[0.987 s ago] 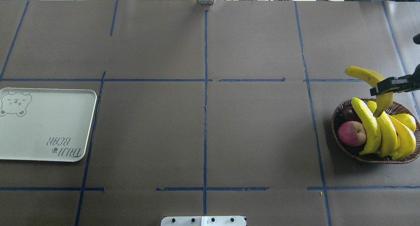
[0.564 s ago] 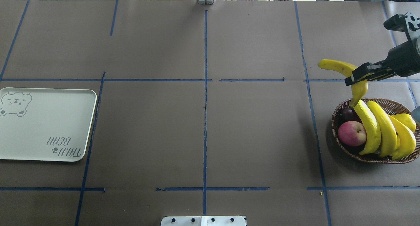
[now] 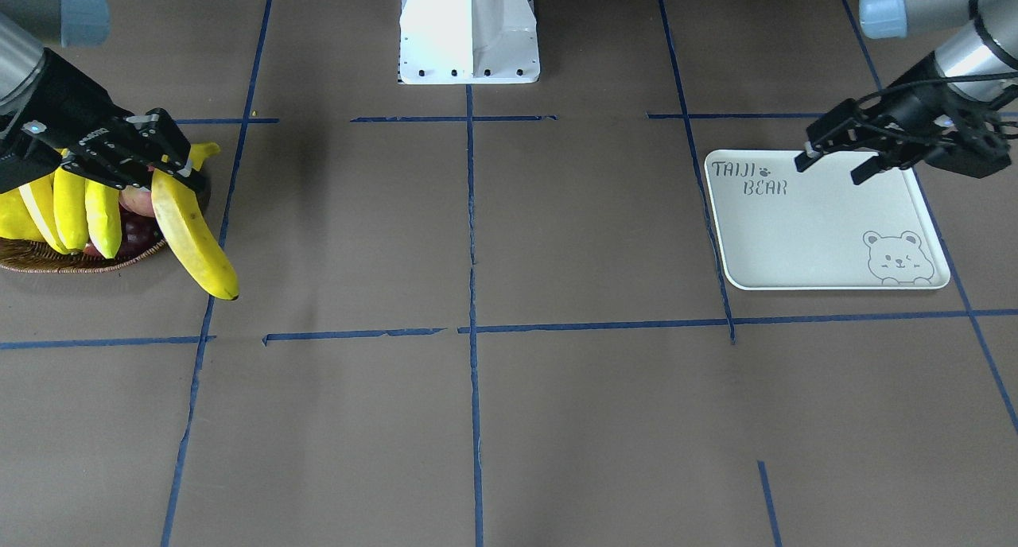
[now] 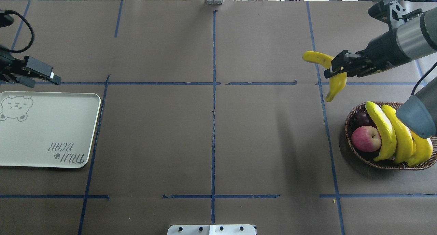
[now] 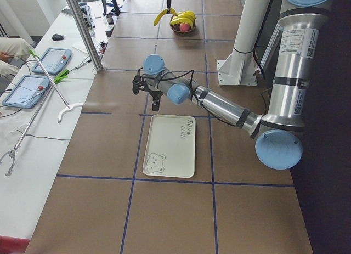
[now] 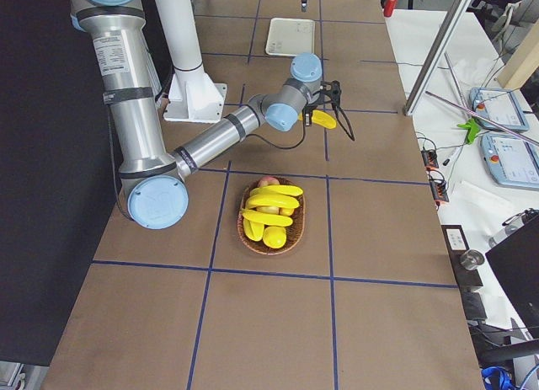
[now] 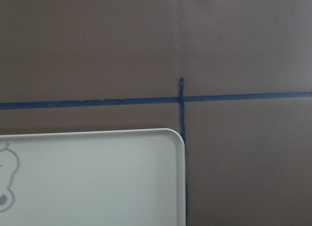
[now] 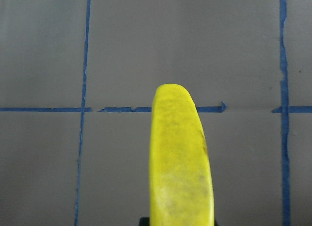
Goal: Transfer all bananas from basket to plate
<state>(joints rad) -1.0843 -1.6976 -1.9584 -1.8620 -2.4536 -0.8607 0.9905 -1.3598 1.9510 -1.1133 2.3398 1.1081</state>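
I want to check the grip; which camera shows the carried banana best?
The overhead view: the banana shows at full length, clamped near its middle by the right hand, clear of the basket. The front view overlaps it with the basket's fruit, the right wrist view shows only one end, and the side views show it small.
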